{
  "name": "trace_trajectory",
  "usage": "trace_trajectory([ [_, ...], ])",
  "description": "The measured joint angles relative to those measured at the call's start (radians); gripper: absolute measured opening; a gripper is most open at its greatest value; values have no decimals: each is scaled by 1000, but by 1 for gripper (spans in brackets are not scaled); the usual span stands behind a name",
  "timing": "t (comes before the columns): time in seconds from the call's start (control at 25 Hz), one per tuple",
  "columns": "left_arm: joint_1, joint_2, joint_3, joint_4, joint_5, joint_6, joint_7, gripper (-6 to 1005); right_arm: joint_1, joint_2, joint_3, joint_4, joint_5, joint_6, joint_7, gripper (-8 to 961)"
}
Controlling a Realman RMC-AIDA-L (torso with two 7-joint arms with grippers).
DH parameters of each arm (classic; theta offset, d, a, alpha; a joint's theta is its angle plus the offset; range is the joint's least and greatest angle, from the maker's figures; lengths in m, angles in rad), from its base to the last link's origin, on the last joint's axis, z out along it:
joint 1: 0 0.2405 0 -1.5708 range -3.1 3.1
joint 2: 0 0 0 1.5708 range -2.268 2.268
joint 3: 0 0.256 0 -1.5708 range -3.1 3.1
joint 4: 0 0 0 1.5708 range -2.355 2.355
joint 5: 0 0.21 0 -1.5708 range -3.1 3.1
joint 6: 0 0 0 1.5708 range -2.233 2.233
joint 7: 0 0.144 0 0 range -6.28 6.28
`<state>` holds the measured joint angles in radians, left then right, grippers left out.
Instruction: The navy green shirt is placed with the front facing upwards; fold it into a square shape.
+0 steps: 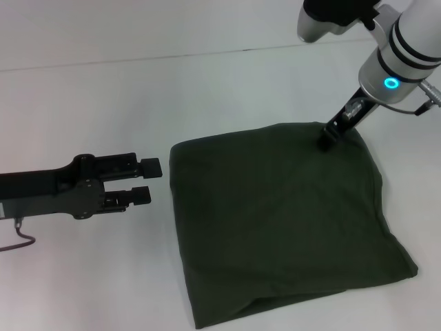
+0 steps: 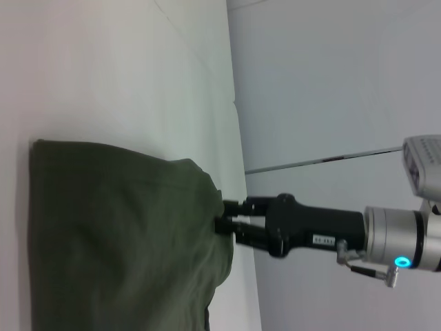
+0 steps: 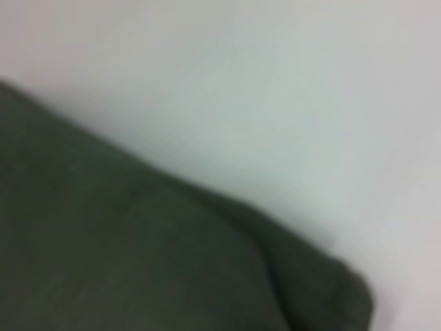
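Right gripper [image 1: 326, 141] part open by the folded navy green shirt [image 1: 275, 221] at its far corner; left gripper [image 1: 148, 181] spread beside it; no print shows.

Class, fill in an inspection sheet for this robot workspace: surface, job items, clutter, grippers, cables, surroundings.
Surface: plain white table.
Job's things: dark olive-green cotton shirt, folded into a rough square, plain side up; no print visible.
Clutter: nothing seen.
Grippers: left gripper open, hovering beside the shirt's left edge, apart from it; right gripper at the shirt's far right corner, part open at the fabric.
Cables: thin wire loop under the left arm.
Surroundings: pale wall behind the table.
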<state>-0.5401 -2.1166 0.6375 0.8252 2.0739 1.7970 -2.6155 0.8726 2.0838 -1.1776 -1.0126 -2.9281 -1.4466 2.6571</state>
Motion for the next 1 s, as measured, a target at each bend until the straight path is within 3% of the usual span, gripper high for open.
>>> trace_trajectory([
  [0.16,0,1,-2,0,0,1,0,734,-31,0,-32,-89,-3,17,55,402],
  [0.24,0,1,-2,0,0,1,0,735,-41,4,-31,-188,39,-89,27,402],
  [0.52,0,4,-4,0,0,1,0,736,-20,2,-25,-211,193,-278,-35,402],
  [0.8,0,2,-4,0,0,-1,0,736,-19,2,-56,-24,106,-173,-44,403],
  [1.0,0,0,-4,0,0,-1,0,735,-28,4,-55,-11,13,-84,-10,403],
])
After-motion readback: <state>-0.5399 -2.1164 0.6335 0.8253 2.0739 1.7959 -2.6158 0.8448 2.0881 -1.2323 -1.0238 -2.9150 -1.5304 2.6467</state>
